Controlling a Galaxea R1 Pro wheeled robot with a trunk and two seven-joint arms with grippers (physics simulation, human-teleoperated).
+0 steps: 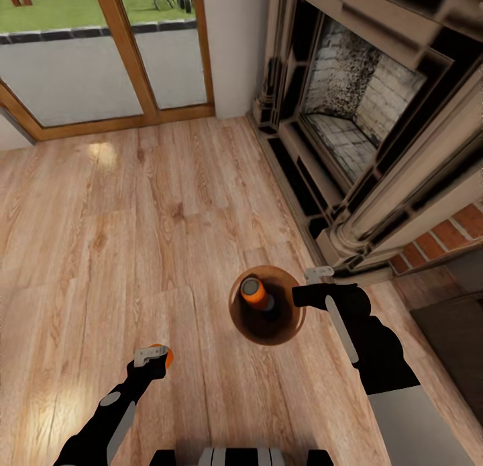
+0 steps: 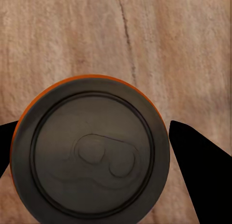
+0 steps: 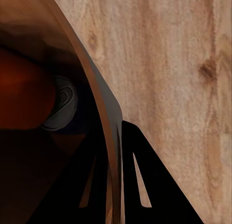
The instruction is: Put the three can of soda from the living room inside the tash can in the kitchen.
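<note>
While the right claw (image 1: 303,295) pinches the bin (image 1: 268,315) rim, the left claw (image 1: 155,354) grips a can (image 2: 92,151).

Black arms with grey panels, the right forearm (image 1: 409,419) pale grey.

glossy amber-wood bin (image 1: 267,326), matt wood-plank floor (image 1: 134,217)

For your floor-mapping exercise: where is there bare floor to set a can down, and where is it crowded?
Free: the wide wood floor between the glass doors, the fireplace and the left gripper. Crowded: around the bin, held by the right gripper, with a can inside, close to the fireplace base.
</note>
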